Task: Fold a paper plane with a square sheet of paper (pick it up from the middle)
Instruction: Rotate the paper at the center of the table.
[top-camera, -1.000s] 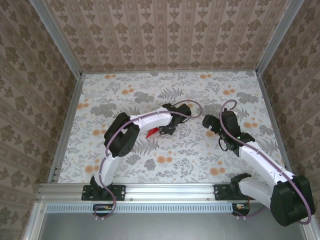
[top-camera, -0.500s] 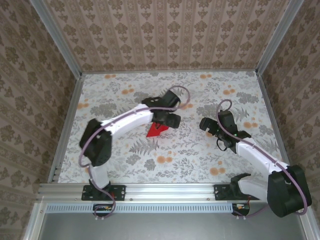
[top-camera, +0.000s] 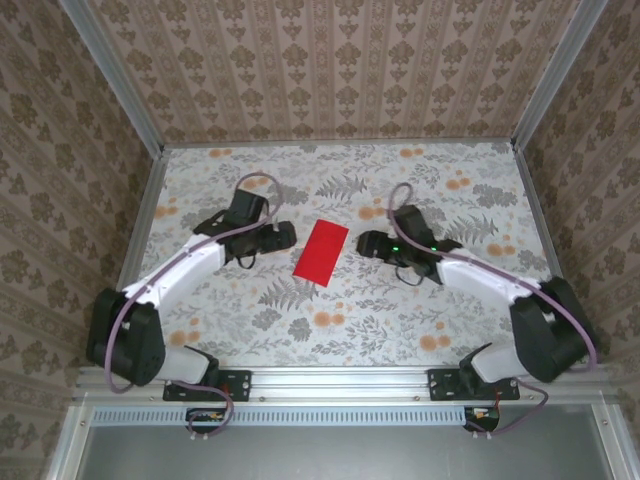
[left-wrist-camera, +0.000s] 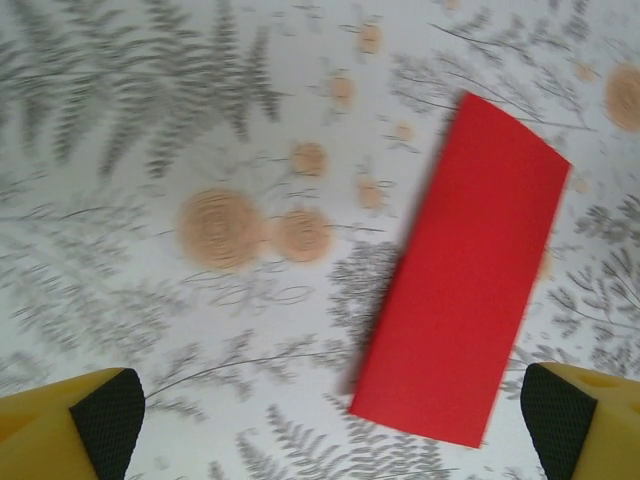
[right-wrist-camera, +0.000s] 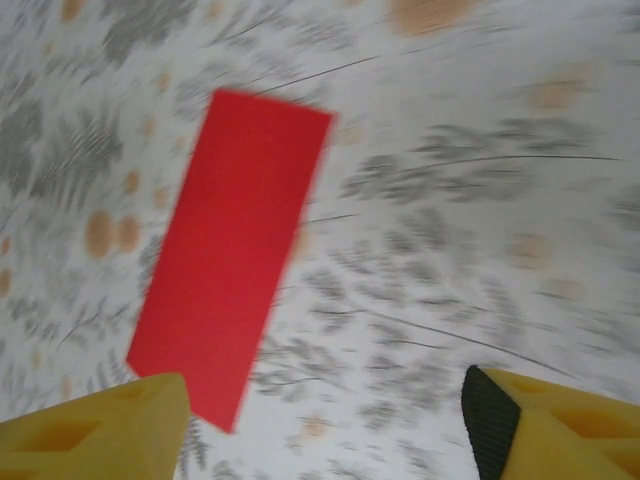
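Left hand (top-camera: 289, 236) flanks flat red paper rectangle (top-camera: 321, 251).

Bright red sheet of paper (top-camera: 321, 251) on a floral surface (top-camera: 400, 320)
The paper was a plain, unmarked red on both visible ends. The surface was white, printed with grey ferns and leaves and clusters of soft orange blossoms. The walls (top-camera: 330, 70) wore beige wallpaper with brown damask motifs set in stripes. The left arm (top-camera: 185, 268) and right arm (top-camera: 480, 280) had white shells with black joints, and mauve cables (top-camera: 120, 310) ran along them. The jaws were yellow with black cross-hatched pads (left-wrist-camera: 105, 420). The frame rails (top-camera: 330, 380) were silver-grey.
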